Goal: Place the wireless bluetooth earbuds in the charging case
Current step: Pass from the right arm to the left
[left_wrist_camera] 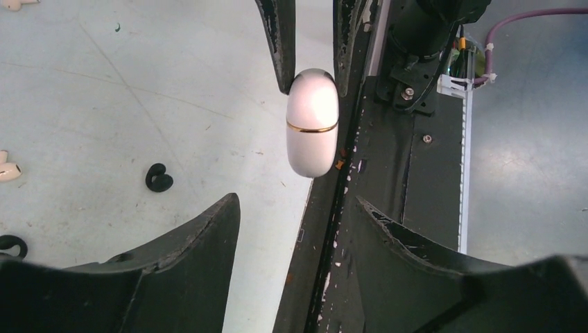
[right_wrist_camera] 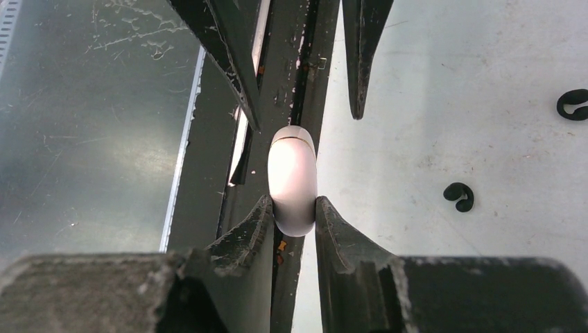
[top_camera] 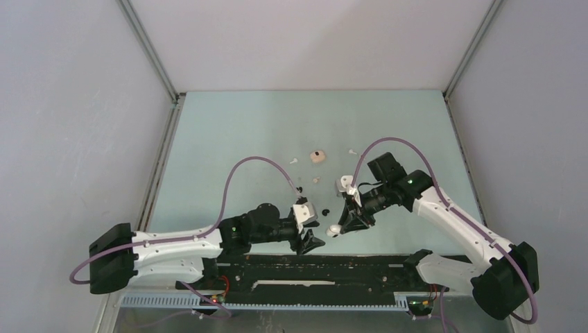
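A closed white charging case (right_wrist_camera: 292,177), ringed by a thin gold seam, is clamped between the fingers of the right gripper (right_wrist_camera: 293,205). In the overhead view it sits at lower centre, over the pale blue table (top_camera: 236,132), a little above the black rail (top_camera: 277,267) along the bottom edge. The left gripper (left_wrist_camera: 297,201) is seen just left of the case with its fingers spread wide — nothing is gripped between them. The wireless bluetooth earbuds (top_camera: 316,180) lie loose on the table, none of them in the case. One black earbud (top_camera: 325,211) lies just above the two grippers, and a second black earbud (top_camera: 299,189) lies a little higher and to the left. A white earbud (top_camera: 293,161) is seen near centre frame — close to a rounded beige case (top_camera: 317,157).
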{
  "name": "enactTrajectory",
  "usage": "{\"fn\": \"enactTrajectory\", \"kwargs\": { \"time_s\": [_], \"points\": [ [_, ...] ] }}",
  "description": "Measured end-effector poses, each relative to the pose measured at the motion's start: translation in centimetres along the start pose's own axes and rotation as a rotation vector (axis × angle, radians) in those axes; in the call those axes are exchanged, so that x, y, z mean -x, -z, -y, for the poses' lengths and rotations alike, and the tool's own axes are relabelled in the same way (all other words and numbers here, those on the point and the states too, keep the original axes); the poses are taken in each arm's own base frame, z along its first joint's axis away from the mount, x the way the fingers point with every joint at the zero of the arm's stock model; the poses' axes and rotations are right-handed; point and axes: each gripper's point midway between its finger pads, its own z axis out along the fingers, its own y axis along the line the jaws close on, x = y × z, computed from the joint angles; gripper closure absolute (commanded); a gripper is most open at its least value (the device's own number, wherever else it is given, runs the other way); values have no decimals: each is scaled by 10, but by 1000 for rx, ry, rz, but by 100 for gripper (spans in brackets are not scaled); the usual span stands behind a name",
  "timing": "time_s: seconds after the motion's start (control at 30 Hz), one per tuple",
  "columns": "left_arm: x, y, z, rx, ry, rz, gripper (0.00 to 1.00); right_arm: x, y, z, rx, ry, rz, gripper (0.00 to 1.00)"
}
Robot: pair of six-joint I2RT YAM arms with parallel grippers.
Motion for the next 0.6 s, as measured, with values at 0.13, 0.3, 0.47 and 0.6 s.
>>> {"fn": "enactTrajectory", "kwargs": {
  "time_s": [0.13, 0.3, 0.47, 0.6],
  "points": [
    [2, -7, 1, -8, -11, 17, 38, 0, 0, 0, -2, 0, -2, 96],
    [4, -14, 2, -22, -31, 34, 44, -2, 1, 2, -13, 1, -12, 96],
    [3, -22, 9, -52, -45, 47, 51, -3, 1, 3, -25, -1, -21, 95],
    [3, -28, 14, -77, -49, 59, 55, -4, 2, 4, -34, 1, -27, 95]
  ]
}}
